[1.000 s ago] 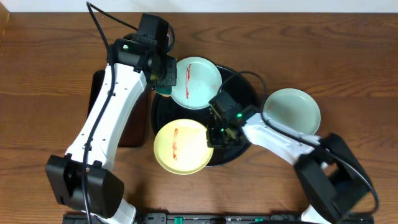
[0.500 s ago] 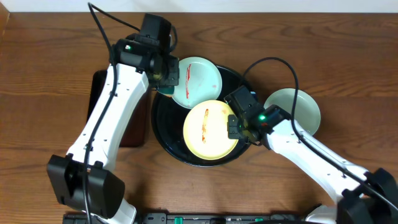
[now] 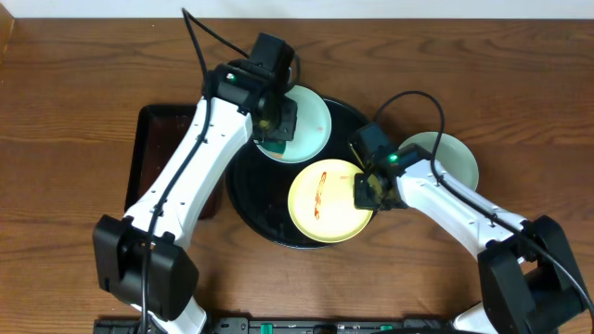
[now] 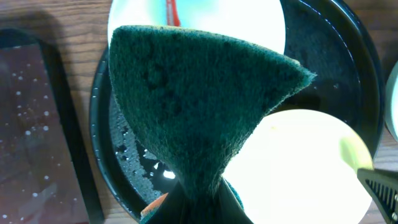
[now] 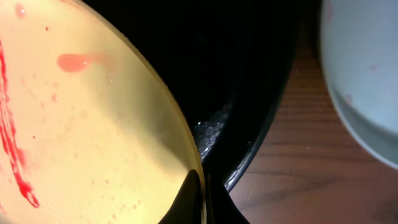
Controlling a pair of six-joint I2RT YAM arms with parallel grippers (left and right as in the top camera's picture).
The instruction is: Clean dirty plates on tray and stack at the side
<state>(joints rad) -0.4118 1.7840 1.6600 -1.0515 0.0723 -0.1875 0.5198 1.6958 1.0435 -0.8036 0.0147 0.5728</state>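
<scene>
A pale yellow plate point(image 3: 325, 201) with a red smear lies on the round black tray point(image 3: 249, 190). My right gripper point(image 3: 368, 191) is shut on its right rim, and the right wrist view shows the fingers point(image 5: 202, 193) pinching the edge of the yellow plate point(image 5: 81, 124). My left gripper point(image 3: 276, 125) is shut on a green sponge point(image 4: 193, 106) and hangs over a blue-green plate point(image 3: 314, 125) with a red streak at the tray's far edge. The sponge hides only a small part of this plate point(image 4: 249, 25). A second blue-green plate point(image 3: 447, 162) sits on the table right of the tray.
A rectangular black tray point(image 3: 148, 158) lies on the wooden table left of the round one, partly under the left arm. Water drops wet the black tray's floor point(image 4: 127, 152). The right arm's cable loops above the tray's right edge.
The right gripper has dragged the yellow plate from the tray's near left to its right half. The left arm has swung right with the sponge, now over the streaked blue-green plate.
</scene>
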